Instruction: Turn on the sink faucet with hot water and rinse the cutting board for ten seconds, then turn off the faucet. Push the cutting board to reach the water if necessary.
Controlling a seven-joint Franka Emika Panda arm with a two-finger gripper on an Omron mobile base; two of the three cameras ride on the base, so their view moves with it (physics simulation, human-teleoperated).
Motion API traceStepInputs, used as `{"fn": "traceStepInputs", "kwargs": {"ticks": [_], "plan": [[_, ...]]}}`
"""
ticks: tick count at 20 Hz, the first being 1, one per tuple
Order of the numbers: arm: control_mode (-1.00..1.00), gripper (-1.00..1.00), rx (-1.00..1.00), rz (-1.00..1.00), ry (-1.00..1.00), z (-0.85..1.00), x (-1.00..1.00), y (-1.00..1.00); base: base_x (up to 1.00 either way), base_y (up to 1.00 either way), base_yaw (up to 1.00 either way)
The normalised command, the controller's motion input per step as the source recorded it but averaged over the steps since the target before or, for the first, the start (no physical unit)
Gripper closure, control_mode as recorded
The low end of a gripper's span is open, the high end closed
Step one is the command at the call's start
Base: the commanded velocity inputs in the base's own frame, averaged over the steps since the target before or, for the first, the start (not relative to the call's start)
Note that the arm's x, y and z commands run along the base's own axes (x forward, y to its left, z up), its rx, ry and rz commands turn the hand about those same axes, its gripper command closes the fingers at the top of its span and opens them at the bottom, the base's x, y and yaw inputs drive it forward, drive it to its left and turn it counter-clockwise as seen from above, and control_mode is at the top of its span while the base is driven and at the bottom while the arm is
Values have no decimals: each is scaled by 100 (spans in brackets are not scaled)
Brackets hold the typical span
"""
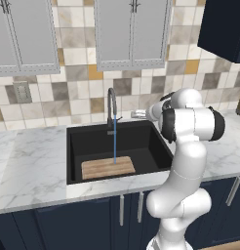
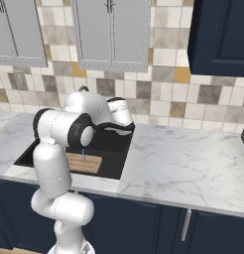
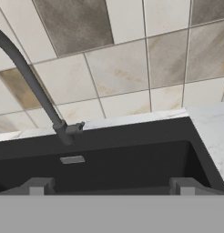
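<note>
Water [image 1: 115,146] runs from the faucet [image 1: 111,110] onto the cutting board [image 1: 108,167] lying in the sink [image 1: 146,141]; rinsing appears underway. The gripper [image 3: 110,186] hangs open near the lever, holding nothing; shutting off remains.

White marble counter [image 1: 34,166] runs along the tiled wall above dark blue cabinets. Black sink [image 1: 151,146] set into it. Faucet [image 1: 111,110] stands on the counter at the sink's back edge. Cutting board [image 1: 108,167] lies flat on the basin floor, towards the front wall.
</note>
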Motion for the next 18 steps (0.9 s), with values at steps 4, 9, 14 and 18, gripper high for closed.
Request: {"fn": "traceStepInputs", "kwargs": {"ticks": [4, 9, 14, 18], "plan": [[-100, -100, 0, 0, 0, 0, 0, 0, 0, 0, 0], [-100, -100, 0, 0, 0, 0, 0, 0, 0, 0, 0], [-100, -100, 0, 0, 0, 0, 0, 0, 0, 0, 0], [-100, -100, 0, 0, 0, 0, 0, 0, 0, 0, 0]]}}
